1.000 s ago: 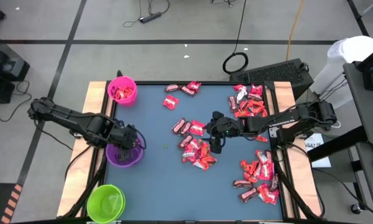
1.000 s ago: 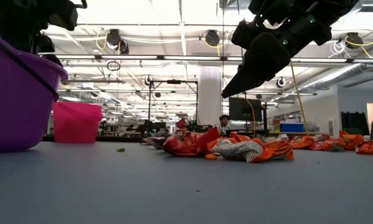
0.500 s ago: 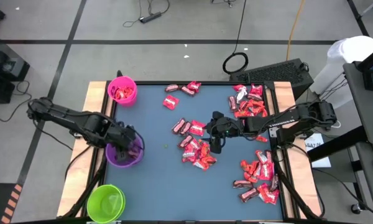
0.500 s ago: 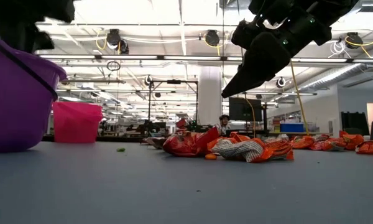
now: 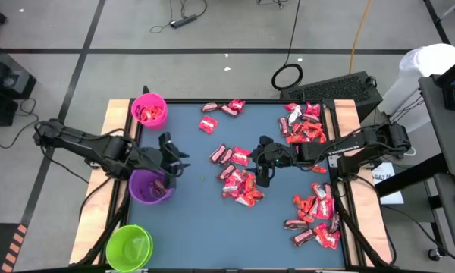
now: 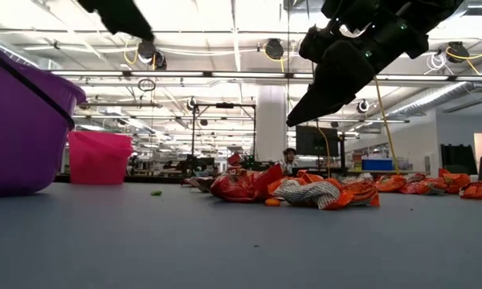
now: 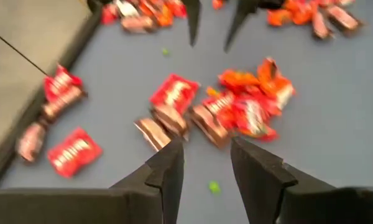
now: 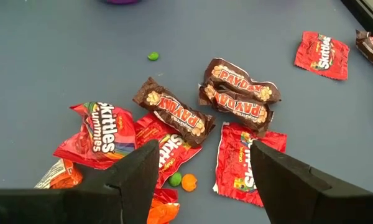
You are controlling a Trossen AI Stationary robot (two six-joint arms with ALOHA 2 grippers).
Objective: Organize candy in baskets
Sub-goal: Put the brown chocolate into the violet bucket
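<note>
Looking down from the high view: left gripper (image 5: 176, 161) hangs just beside the purple basket (image 5: 151, 186), toward table centre, fingers apart and empty. Pink basket (image 5: 149, 109) at the far left corner holds candy; green basket (image 5: 128, 246) at the near left corner. Right gripper (image 5: 262, 168) hovers over the centre candy pile (image 5: 239, 182), spread wide, empty.

Low view: purple basket (image 6: 24, 124) at left, pink basket (image 6: 100, 158) behind it, candy pile (image 6: 305, 189) mid-table.

Left wrist view: fingers (image 7: 168, 174) parted, nothing between them, candy (image 7: 236, 112) below.

Right wrist view: fingers (image 8: 137, 168) wide over brown and red wrappers (image 8: 239, 96).
</note>
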